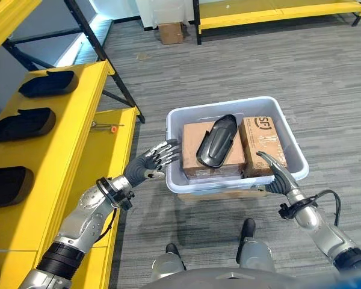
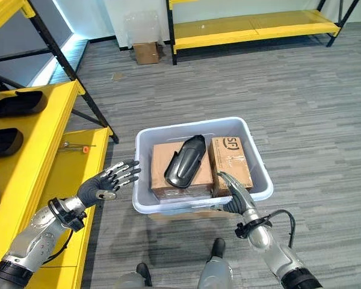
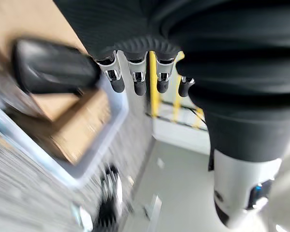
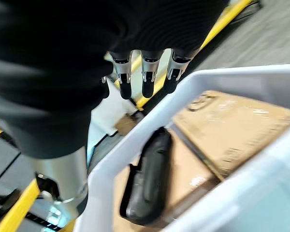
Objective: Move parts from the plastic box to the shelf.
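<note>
A pale grey plastic box (image 1: 180, 114) stands on a cardboard carton in front of me. A black elongated part (image 1: 216, 141) lies inside it on the left one of two cardboard cartons (image 1: 262, 141). My left hand (image 1: 151, 161) hovers open just outside the box's left wall, fingers spread toward it. At the box's near right corner my right hand (image 1: 275, 174) is open, fingers straight over the rim. The part (image 4: 147, 179) and the box rim (image 4: 135, 145) also appear in the right wrist view. Three more black parts (image 1: 23, 123) rest on the yellow shelf (image 1: 66, 132) to my left.
A lower yellow shelf board (image 1: 117, 162) runs beside the box, with a small orange-tipped tool (image 1: 108, 127) on it. Black shelf legs (image 1: 102, 54) slant behind. A small carton (image 1: 170, 32) and another yellow rack (image 1: 277, 13) stand far back on the grey floor.
</note>
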`<state>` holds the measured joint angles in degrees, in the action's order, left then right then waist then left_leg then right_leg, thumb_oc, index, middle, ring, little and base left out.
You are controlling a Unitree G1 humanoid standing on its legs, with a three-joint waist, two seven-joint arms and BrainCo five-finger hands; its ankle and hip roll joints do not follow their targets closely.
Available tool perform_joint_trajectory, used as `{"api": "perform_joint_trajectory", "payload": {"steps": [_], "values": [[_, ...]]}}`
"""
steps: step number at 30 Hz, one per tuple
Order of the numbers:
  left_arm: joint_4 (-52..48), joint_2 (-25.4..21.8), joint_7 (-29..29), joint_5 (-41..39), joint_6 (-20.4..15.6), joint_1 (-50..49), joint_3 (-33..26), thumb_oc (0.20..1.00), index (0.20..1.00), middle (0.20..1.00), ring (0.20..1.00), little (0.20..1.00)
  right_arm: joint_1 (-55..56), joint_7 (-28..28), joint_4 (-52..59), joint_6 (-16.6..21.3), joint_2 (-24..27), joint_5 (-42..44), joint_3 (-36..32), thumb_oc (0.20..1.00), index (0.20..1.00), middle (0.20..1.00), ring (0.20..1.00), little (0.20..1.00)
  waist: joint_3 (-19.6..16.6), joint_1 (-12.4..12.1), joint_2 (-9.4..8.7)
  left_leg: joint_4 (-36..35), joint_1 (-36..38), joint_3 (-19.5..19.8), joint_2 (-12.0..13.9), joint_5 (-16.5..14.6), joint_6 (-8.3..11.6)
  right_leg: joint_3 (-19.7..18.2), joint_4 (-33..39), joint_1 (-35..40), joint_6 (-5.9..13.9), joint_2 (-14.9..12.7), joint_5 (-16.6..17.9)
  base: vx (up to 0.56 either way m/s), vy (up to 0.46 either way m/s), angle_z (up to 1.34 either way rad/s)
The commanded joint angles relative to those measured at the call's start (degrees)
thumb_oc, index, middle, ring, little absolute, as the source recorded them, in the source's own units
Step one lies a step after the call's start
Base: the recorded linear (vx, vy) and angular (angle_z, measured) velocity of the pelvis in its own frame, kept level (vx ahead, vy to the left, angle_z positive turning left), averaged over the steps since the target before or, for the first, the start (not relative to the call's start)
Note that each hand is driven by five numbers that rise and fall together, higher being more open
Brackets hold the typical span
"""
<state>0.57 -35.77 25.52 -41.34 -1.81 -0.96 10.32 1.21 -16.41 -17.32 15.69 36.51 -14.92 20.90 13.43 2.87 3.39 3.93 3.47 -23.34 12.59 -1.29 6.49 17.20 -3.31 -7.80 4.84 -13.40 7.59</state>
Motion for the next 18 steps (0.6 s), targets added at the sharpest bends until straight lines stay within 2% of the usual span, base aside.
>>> {"api": "perform_joint_trajectory", "payload": {"steps": [1,3,7,9,10,12,15,18], "values": [[-0.64,-0.07,-6.73,6.34,-5.32,2.95,-2.12,1.0,1.0,1.0,1.0,1.0,-2.82,-1.77,3.06,2.07,-1.42,-0.01,-1.74,1.0,1.0,1.0,1.0,1.0,2.87,-0.26,-2.73,5.45,-3.92,1.29,1.66,-1.93,-1.74,-1.74,-4.24,3.81,5.18,-3.82,-7.36,-0.02,-0.038,-0.14],[1.08,0.68,-9.66,7.9,-5.12,4.77,-0.79,1.0,1.0,1.0,1.0,1.0,-3.05,-1.71,3.13,1.87,-0.88,-0.27,-1.96,1.0,1.0,1.0,1.0,1.0,3.92,0.37,-3.01,6.35,-4.17,0.57,2.16,-2.36,-1.59,-1.93,-4.78,3.1,5.35,-3.83,-7.45,-0.03,-0.007,-0.19],[9.09,2.95,-23.18,13.22,-5.19,12.17,3.59,1.0,1.0,1.0,1.0,1.0,-4.83,-2.21,3.3,1.66,0.05,-0.7,-1.0,1.0,1.0,1.0,1.0,1.0,6.45,2.18,-4.24,8.58,-6.6,-1.19,3.74,-2.69,-1.1,-2.93,-5.88,-0.06,5.75,-3.78,-7.26,-0.11,0.008,-0.1],[15.67,3.92,-29.98,19.16,-6.43,17.79,6.19,1.0,1.0,1.0,1.0,1.0,-6.93,-3.32,3.15,0.56,0.3,-0.61,0.02,1.0,1.0,1.0,1.0,1.0,8.79,2.88,-5.62,10.73,-9.01,-2.5,5.23,-2.84,-0.65,-3.6,-6.89,-2.87,6.15,-3.69,-7.03,-0.18,-0.025,-0.27],[16.42,4.09,-31.54,20.77,-6.48,18.63,6.51,1.0,1.0,1.0,1.0,1.0,-7.36,-3.81,2.99,0.27,0.36,-0.77,0.16,1.0,1.0,1.0,1.0,1.0,9.34,2.92,-5.84,11.3,-9.75,-2.59,5.58,-2.84,-0.53,-3.71,-7.23,-3.62,6.19,-3.61,-7.0,-0.17,-0.032,-0.27],[18.99,3.12,-38.45,29.99,-6.92,21.12,7.49,1.0,1.0,1.0,1.0,1.0,-8.04,-6.29,3.12,-0.73,0.66,-1.46,0.22,1.0,1.0,1.0,1.0,1.0,10.8,3.32,-6.59,13.21,-11.74,-2.97,6.74,-2.9,-0.1,-4.1,-8.04,-5.31,6.21,-3.15,-6.95,-0.11,-0.029,-0.21],[23.53,1.71,-47.01,34.84,-6.84,26.22,9.28,1.0,1.0,1.0,1.0,1.0,-9.46,-7.3,2.85,-1.71,1.01,-0.51,0.68,1.0,1.0,1.0,1.0,1.0,13.05,4.18,-8.32,16.8,-15.22,-2.96,8.68,-3.4,0.64,-4.87,-10.0,-8.34,5.97,-2.41,-7.27,-0.09,-0.032,-0.17],[26.1,1.81,-50.83,39.65,-5.6,28.74,9.45,1.0,1.0,1.0,1.0,1.0,-9.79,-7.73,2.99,-2.27,0.81,0.16,0.85,1.0,1.0,1.0,1.0,1.0,14.3,4.61,-9.53,18.72,-16.96,-2.94,9.69,-3.89,1.04,-5.24,-10.53,-9.75,5.92,-1.99,-7.14,-0.04,-0.03,-0.15]]}}
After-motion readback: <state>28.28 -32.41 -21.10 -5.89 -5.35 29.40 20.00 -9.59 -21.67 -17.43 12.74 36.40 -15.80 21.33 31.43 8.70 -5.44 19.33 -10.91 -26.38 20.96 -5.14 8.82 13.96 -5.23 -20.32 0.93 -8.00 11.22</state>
